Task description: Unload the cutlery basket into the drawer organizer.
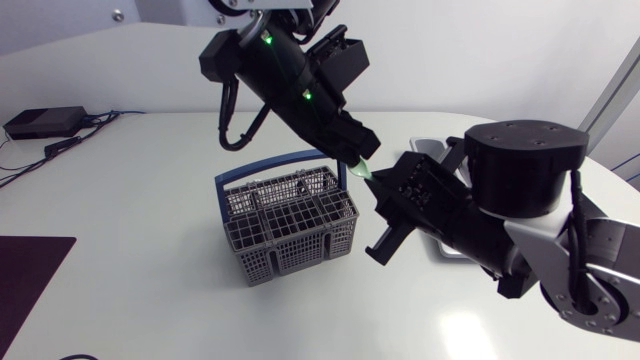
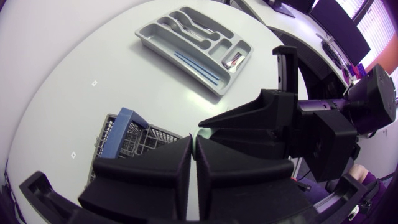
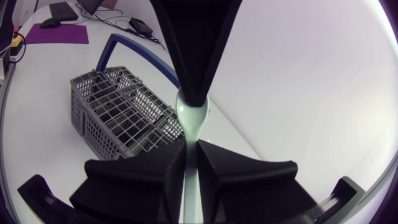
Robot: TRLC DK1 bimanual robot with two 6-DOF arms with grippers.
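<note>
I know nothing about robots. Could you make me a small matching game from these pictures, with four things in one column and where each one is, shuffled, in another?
Things
1. grey mesh cutlery basket with a blue handle
2. pale green plastic utensil
3. thin blue sticks
4. shiny metal spoons

Places
A. in the long edge compartment of the grey plastic drawer organizer
B. standing on the white table
C. held in the air, gripped by both arms' jaws
D. in rounded compartments of the same organizer

Pairs: 1-B, 2-C, 3-A, 4-D
</note>
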